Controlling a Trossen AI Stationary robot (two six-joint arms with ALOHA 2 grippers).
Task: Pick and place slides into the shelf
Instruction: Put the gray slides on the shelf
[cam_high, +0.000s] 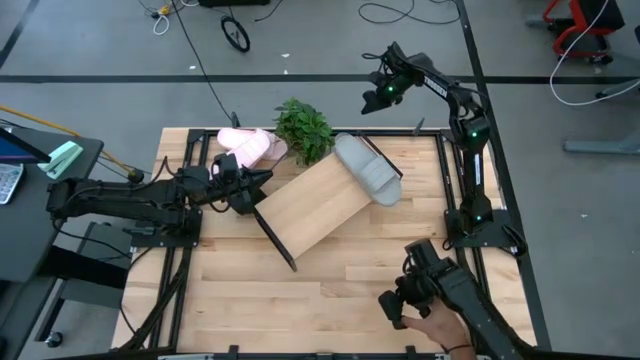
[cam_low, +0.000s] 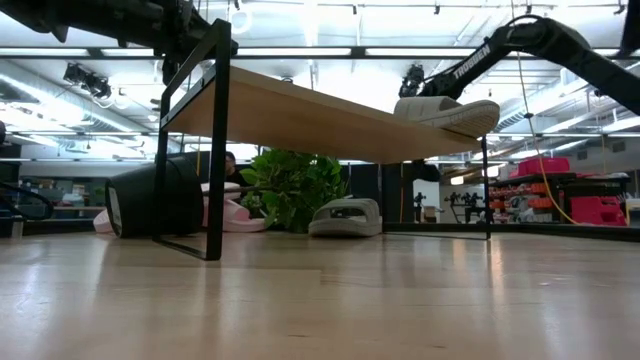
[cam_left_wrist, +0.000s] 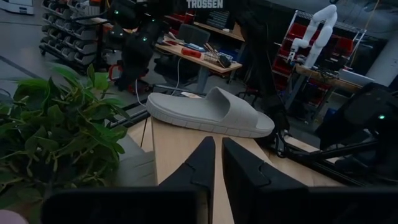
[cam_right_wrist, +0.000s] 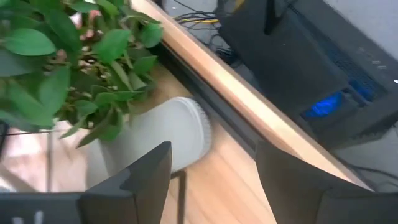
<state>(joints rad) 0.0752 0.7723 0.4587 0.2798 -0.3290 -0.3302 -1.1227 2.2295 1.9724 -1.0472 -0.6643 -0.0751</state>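
The shelf (cam_high: 305, 210) stands slantwise mid-table on its black frame. One grey slide (cam_high: 370, 172) lies on the board's far right end (cam_left_wrist: 211, 112). A second grey slide (cam_low: 345, 216) rests on the table beside the plant, and two pink slides (cam_high: 250, 147) lie on the table at the far left. My left gripper (cam_high: 258, 188) is slightly open at the shelf's raised left end. My right gripper (cam_high: 378, 98) hangs open near the table's far edge, tipped down over the grey slide by the plant (cam_right_wrist: 168, 130), touching nothing. My left gripper meets the shelf's raised left end (cam_left_wrist: 186, 155), coming level from the table's left, with its fingers (cam_left_wrist: 202, 165) lying along the board. The fingers themselves hide the place of contact, so the part held cannot be told. The shelf's frame foot (cam_low: 213, 255) stands on the table.
A green plant (cam_high: 303, 128) lies tipped on its side at the far edge between the pink slides and the grey ones. Black rails (cam_high: 442, 170) run along the table's sides. A person's hand (cam_high: 437, 325) holds a dark arm at the near right corner. Bare tabletop (cam_high: 300, 300) lies in front of the shelf.
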